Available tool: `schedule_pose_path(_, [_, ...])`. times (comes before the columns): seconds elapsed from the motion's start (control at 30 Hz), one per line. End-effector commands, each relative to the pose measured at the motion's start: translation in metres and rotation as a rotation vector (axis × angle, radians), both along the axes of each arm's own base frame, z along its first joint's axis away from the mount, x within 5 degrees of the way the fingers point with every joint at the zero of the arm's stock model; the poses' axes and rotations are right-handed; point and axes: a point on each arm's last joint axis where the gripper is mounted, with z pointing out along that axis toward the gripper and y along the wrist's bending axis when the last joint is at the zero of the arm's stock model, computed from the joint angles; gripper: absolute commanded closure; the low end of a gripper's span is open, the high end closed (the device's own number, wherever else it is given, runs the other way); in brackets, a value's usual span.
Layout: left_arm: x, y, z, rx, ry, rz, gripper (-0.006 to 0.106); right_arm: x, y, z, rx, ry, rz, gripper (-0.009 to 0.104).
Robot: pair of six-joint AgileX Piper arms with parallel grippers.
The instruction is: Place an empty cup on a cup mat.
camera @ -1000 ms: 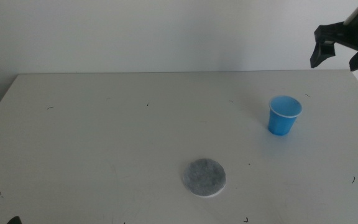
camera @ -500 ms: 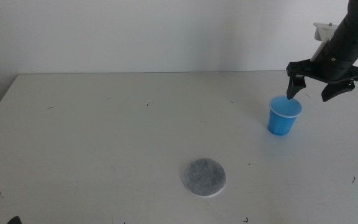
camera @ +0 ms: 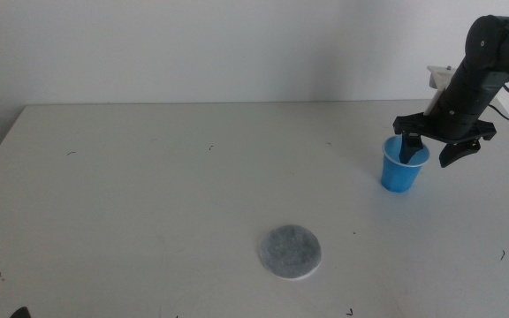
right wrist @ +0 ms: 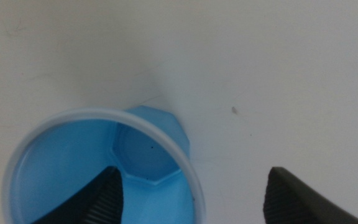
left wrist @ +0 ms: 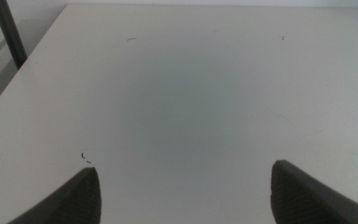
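The blue cup [camera: 404,165] stands upright at the right of the white table, empty, with a thin white rim. My right gripper [camera: 429,152] is open and low over it: one jaw reaches inside the cup, the other hangs outside its right wall. In the right wrist view the cup [right wrist: 101,168] shows its blue inside, with the rim between the two jaws of the right gripper [right wrist: 194,193]. The grey speckled cup mat [camera: 290,252] lies flat near the table's front middle, well left of the cup. My left gripper [left wrist: 185,193] is open over bare table, away from both.
The white table [camera: 148,194] has a few small dark specks. A white wall rises behind it. A dark pole [left wrist: 8,34] stands off the table's edge in the left wrist view.
My right gripper came down and leftward from above the table's far right corner to the cup. One jaw now sits inside the rim. The cup and mat have not moved.
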Motion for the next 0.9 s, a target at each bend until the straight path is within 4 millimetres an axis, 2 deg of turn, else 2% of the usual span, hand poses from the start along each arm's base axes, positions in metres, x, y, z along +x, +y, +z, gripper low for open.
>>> schedule_pose_path(0.0, [0.001,0.000,0.008,-0.015,-0.075,0.000,-0.005,0.001,0.000,0.033,0.005,-0.108,0.002,0.048])
schedule_pose_path(0.27, [0.001,0.000,0.008,-0.015,-0.075,0.000,-0.005,0.002,0.000,0.032,0.006,-0.108,-0.005,0.096])
schedule_pose_path(0.33, [0.001,0.000,0.008,-0.015,-0.075,0.000,-0.005,0.001,0.000,0.033,0.009,-0.106,-0.005,0.096])
schedule_pose_path(0.43, [0.001,0.000,0.008,-0.015,-0.075,0.000,-0.005,-0.005,0.006,0.046,0.010,-0.120,0.018,0.096])
schedule_pose_path(0.63, [0.001,0.000,0.008,-0.015,-0.075,0.000,-0.005,-0.033,0.033,0.101,0.020,-0.201,0.104,0.096])
schedule_pose_path(0.77, [0.001,0.000,0.008,-0.015,-0.075,0.000,-0.005,-0.061,0.062,0.138,0.038,-0.258,0.188,0.096])
schedule_pose_path(0.87, [0.001,0.000,0.008,-0.015,-0.075,0.000,-0.005,-0.081,0.082,0.156,0.052,-0.279,0.247,0.096])
